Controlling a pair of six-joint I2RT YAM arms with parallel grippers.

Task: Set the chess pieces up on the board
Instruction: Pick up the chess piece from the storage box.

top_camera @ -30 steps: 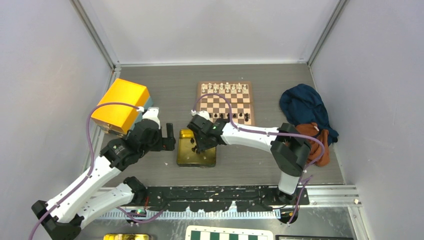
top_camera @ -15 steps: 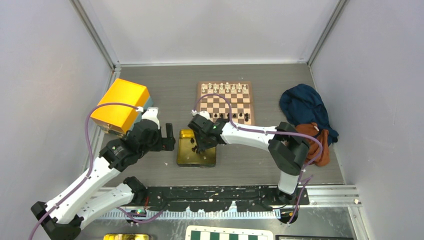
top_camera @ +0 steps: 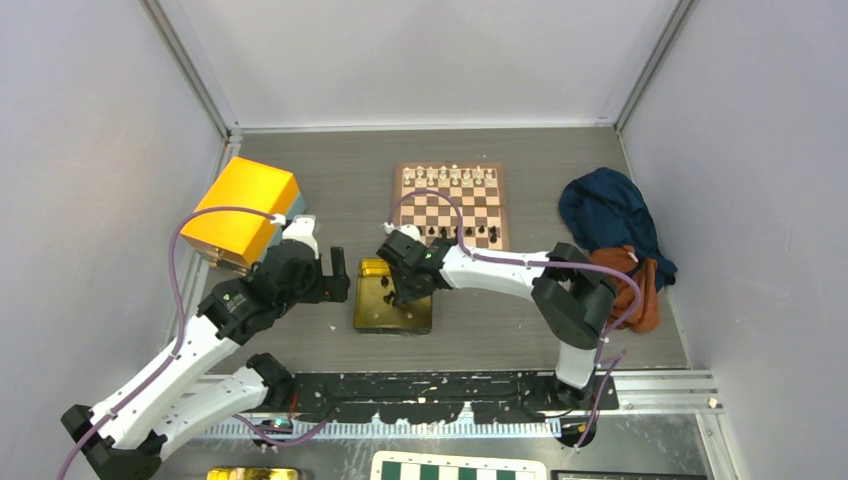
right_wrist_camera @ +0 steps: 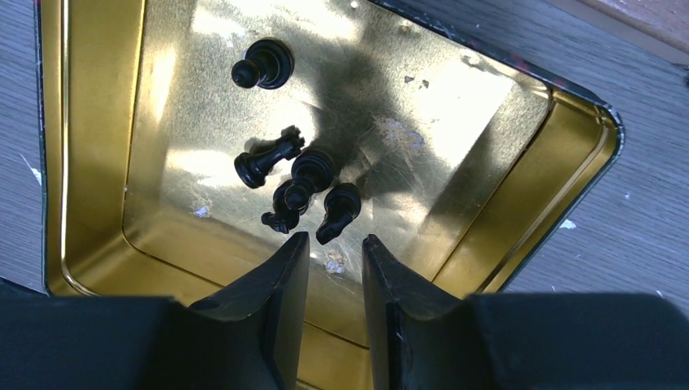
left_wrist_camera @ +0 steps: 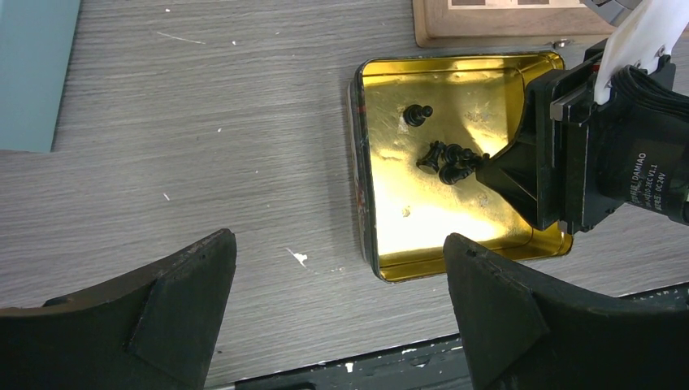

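Several tiny black chess pieces [right_wrist_camera: 296,175] lie in the gold metal tin [right_wrist_camera: 504,203]; the right pincer [right_wrist_camera: 335,244], slightly apart and empty, must lower around one.

Left wrist view's top edge crops the board [left_wrist_camera: 504,32].

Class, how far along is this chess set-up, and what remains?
Done: white pieces line the far rows of the board, and several black pieces stand along its near edge. In hand: nothing; the right gripper hangs open inside the gold tin over about five loose pieces. The left gripper hovers open beside it. Left: placing those.
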